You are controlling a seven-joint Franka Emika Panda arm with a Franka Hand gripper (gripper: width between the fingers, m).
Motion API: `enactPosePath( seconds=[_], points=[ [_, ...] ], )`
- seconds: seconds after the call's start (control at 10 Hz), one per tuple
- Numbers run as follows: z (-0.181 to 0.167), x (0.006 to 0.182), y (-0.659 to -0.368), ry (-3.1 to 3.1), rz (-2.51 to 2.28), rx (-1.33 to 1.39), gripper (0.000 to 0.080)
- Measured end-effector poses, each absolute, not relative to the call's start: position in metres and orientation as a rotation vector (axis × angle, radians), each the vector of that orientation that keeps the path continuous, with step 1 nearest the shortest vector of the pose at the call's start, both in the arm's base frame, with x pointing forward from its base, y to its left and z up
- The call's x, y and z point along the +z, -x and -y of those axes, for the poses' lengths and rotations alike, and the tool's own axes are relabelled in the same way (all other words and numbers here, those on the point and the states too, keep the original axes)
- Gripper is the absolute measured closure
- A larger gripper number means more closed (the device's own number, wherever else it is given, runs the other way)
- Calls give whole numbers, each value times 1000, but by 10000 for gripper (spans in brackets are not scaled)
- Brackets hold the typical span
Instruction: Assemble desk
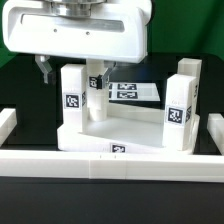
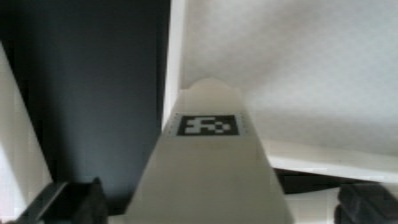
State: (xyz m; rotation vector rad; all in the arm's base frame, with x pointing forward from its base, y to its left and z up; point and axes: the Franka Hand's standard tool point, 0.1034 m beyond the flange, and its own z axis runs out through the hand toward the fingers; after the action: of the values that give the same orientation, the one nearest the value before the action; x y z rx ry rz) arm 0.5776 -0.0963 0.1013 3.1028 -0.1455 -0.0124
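I see the desk's tabletop (image 1: 120,135) lying socket-side up at the table's centre, pressed against the long white border rail (image 1: 110,160) at its six o'clock. Four legs stand upright in its corners: one at nine o'clock (image 1: 72,95), one at three o'clock (image 1: 180,100), one at twelve (image 1: 97,92), one at two. The marker board (image 1: 133,92) lies flat beyond, toward one o'clock. My gripper (image 1: 70,70) hangs above the nine o'clock leg (image 2: 210,165), fingers (image 1: 43,68) spread wide, holding nothing.
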Motion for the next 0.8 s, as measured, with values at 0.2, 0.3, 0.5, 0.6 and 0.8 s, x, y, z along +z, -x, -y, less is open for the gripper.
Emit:
enactPosePath(
  seconds=[0.2, 0.3, 0.5, 0.6, 0.8],
  points=[
    [98, 101, -577, -3103, 111, -14, 294],
    [98, 101, -577, -3103, 111, -14, 294],
    [98, 101, -577, -3103, 111, -13, 511],
    [98, 101, -577, -3103, 126, -13, 511],
    [98, 101, -577, -3102, 144, -13, 511]
  ],
)
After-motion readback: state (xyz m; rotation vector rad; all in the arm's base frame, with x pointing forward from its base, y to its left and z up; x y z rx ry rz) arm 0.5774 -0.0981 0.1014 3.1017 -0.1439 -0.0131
